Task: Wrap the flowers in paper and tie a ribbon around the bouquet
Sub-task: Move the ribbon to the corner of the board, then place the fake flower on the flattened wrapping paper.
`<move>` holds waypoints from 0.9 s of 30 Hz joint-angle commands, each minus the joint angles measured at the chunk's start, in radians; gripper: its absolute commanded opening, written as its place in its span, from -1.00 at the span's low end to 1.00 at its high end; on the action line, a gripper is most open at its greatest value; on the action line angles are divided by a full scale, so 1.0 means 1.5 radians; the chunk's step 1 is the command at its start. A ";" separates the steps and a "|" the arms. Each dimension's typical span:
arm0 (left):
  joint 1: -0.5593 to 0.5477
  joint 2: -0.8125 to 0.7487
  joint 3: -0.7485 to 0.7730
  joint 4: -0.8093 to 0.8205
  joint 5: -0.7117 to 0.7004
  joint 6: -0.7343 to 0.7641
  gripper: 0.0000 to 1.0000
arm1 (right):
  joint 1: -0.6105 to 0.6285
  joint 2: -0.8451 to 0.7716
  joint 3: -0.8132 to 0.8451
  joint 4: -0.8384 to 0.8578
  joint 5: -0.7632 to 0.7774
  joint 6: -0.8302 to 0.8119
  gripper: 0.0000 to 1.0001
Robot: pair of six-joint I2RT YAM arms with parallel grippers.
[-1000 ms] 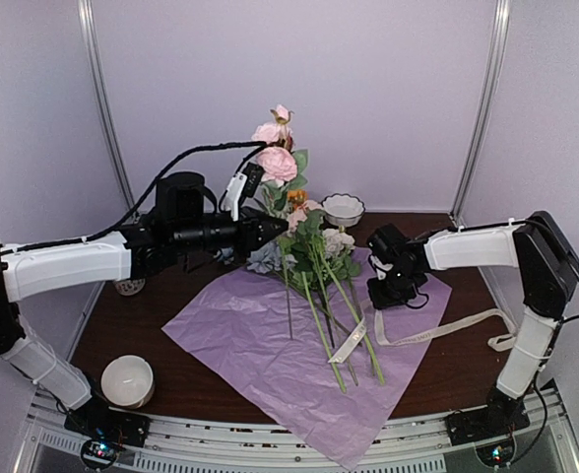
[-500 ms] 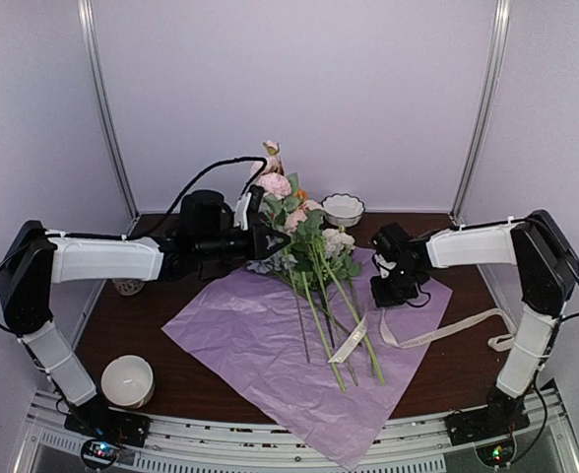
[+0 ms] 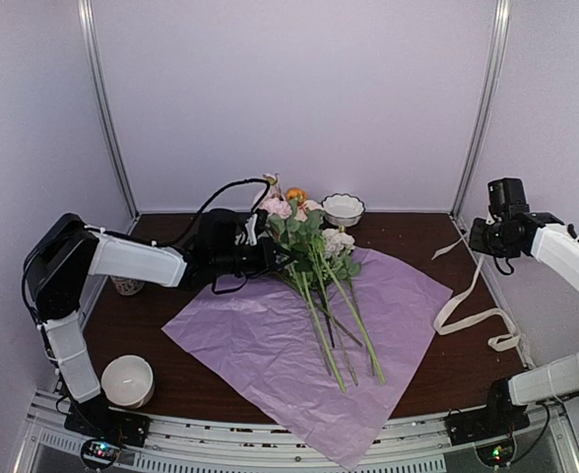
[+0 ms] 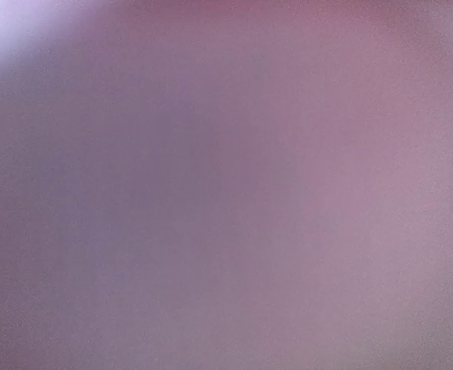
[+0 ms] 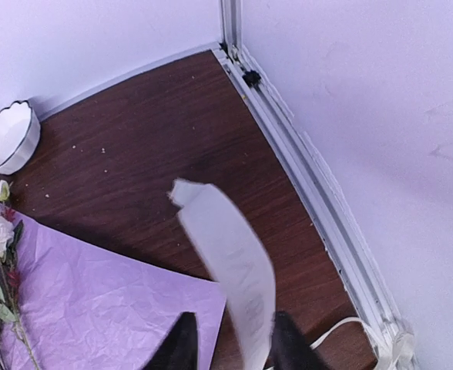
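Note:
The flowers (image 3: 314, 246) lie on the flat pink-lilac paper (image 3: 250, 335), blooms at the far side and stalks pointing to the near side. My left gripper (image 3: 268, 254) is shut on the flowers, low among the leaves, with pink blooms standing just above it. The left wrist view is a pink-purple blur. My right gripper (image 3: 479, 236) is raised by the right wall. Its jaws stand apart, and the ribbon (image 5: 234, 262) runs up between them against the right finger (image 5: 284, 343). The ribbon (image 3: 454, 298) hangs from there to the table. No wrapped bouquet is in view.
A white scalloped bowl (image 3: 343, 208) stands at the back behind the blooms and shows again in the right wrist view (image 5: 7, 139). A round white bowl (image 3: 127, 380) sits near the front left corner. The metal frame rail (image 5: 319, 200) runs along the table's right edge.
My right arm swung up and right from over the paper, carrying the ribbon off the stalks. My left arm pulled back and lowered the pink blooms onto the other flowers.

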 commanded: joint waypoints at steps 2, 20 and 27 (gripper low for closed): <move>0.007 0.048 0.043 -0.003 0.011 0.011 -1.00 | 0.001 0.044 0.000 -0.056 0.019 -0.015 0.14; 0.026 0.139 0.091 -0.058 0.007 0.043 -1.00 | 0.436 0.262 0.002 0.022 -0.043 0.092 0.03; 0.042 0.175 0.145 -0.102 0.013 0.087 -1.00 | 0.549 0.360 0.078 0.011 0.002 0.129 -0.08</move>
